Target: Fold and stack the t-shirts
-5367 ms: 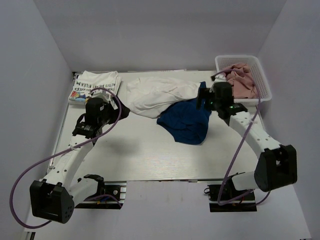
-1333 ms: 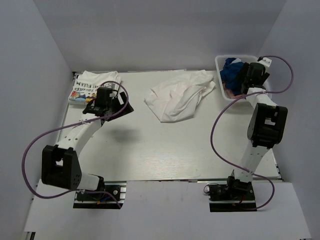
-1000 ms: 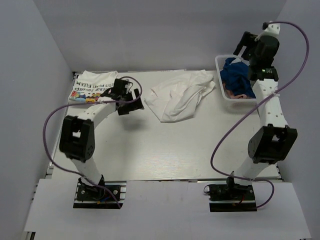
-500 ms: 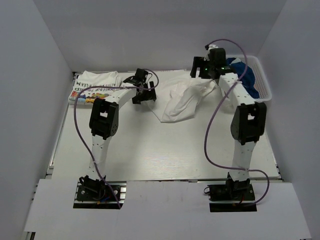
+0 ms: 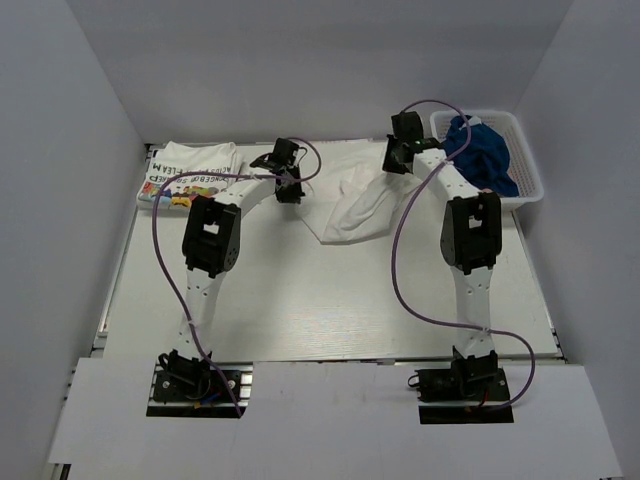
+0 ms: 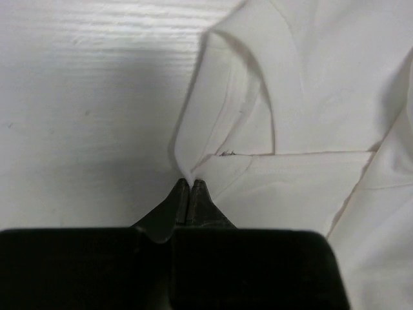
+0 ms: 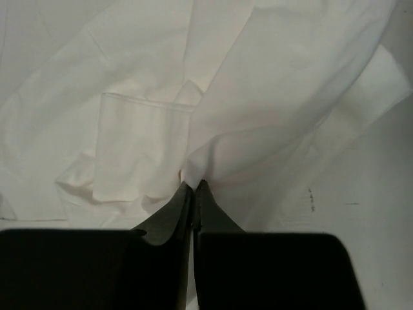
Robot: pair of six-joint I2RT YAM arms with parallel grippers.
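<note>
- Loose tee (image 5: 365, 200): soft, plain white cotton, rumpled into a rough wedge with deep creases and stitched hems. It lies at the middle of the table's far edge.
- Folded tee (image 5: 190, 172): a flat white rectangle with black block lettering and a small coloured graphic. It sits in the table's far left corner.
- Left gripper (image 6: 190, 184): its black, tapered tips are pinched together on a folded hem at the loose tee's left side.
- Right gripper (image 7: 193, 186): its tips are pressed together at a crease on the loose tee's right side, probably with cloth between them.
- Table (image 5: 300, 300): white and matte, with a faint straight grain.
- Basket (image 5: 530, 180): white plastic mesh in the far right corner.
- Blue cloth (image 5: 485, 155): heaped in the basket and spilling over its rim.
</note>
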